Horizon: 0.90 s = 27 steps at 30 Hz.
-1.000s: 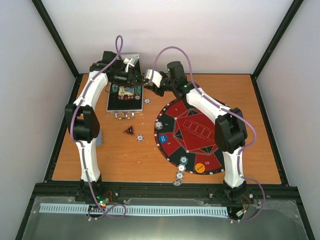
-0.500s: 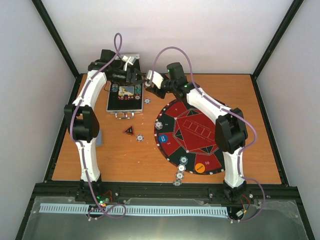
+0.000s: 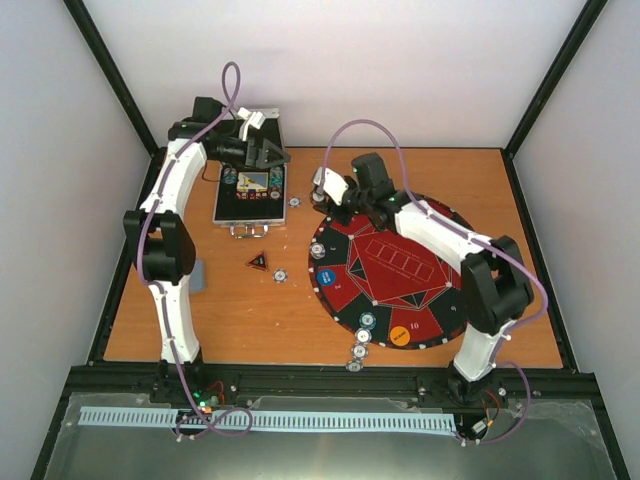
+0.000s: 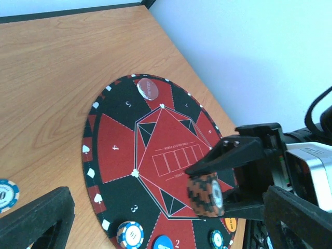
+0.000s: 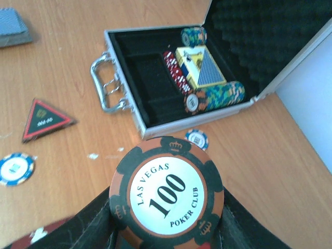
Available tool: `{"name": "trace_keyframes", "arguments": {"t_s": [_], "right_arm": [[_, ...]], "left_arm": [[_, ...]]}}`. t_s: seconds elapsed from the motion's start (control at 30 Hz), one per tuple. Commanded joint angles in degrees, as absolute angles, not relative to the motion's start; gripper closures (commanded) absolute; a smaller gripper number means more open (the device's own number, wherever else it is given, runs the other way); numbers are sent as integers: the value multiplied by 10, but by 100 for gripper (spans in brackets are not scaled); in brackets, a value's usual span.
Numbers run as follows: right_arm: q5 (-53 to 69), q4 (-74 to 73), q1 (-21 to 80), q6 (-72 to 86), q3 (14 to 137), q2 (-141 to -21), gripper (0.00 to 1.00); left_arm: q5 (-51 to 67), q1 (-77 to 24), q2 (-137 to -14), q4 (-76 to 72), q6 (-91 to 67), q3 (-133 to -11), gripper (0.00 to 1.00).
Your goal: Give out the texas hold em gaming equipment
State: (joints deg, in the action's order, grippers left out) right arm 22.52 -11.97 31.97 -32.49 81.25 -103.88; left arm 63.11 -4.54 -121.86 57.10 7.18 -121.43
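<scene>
A stack of orange-and-black poker chips [image 5: 166, 194], its top face marked 100, sat clamped between the fingers of the right gripper [image 3: 320, 192], held above the far-left edge of the round red-and-black mat [image 3: 395, 270]. Just ahead of that gripper a blue-and-white chip [image 5: 197, 138] lay on the table [image 5: 78, 52]. Beyond it stood the open metal case [image 5: 123, 78], with chip rows and a card deck [image 5: 199, 67] inside. To the gripper's left lay a triangular marker [image 5: 44, 119]. The left gripper [image 3: 268, 155] hung over the case's far end, jaws spread wide, holding nothing.
</scene>
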Motion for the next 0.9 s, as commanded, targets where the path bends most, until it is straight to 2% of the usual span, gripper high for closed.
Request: {"name": "trace_keyframes", "arguments": {"t_s": [0.0, 0.23, 0.47, 0.67, 0.87], "right_arm": [[211, -122, 321, -330, 748, -969, 97], [243, -128, 307, -427, 595, -840, 97], [319, -271, 262, -464, 565, -806, 97], [347, -276, 227, -533, 474, -735, 97], [333, -334, 213, -579, 439, -709, 97]], "left_arm": [[620, -33, -1187, 585, 121, -1225, 0], [614, -26, -1169, 590, 158, -1200, 0], [609, -25, -1164, 610, 198, -1194, 0], [595, -23, -1163, 620, 226, -1197, 0], [582, -23, -1163, 630, 244, -1200, 0]]}}
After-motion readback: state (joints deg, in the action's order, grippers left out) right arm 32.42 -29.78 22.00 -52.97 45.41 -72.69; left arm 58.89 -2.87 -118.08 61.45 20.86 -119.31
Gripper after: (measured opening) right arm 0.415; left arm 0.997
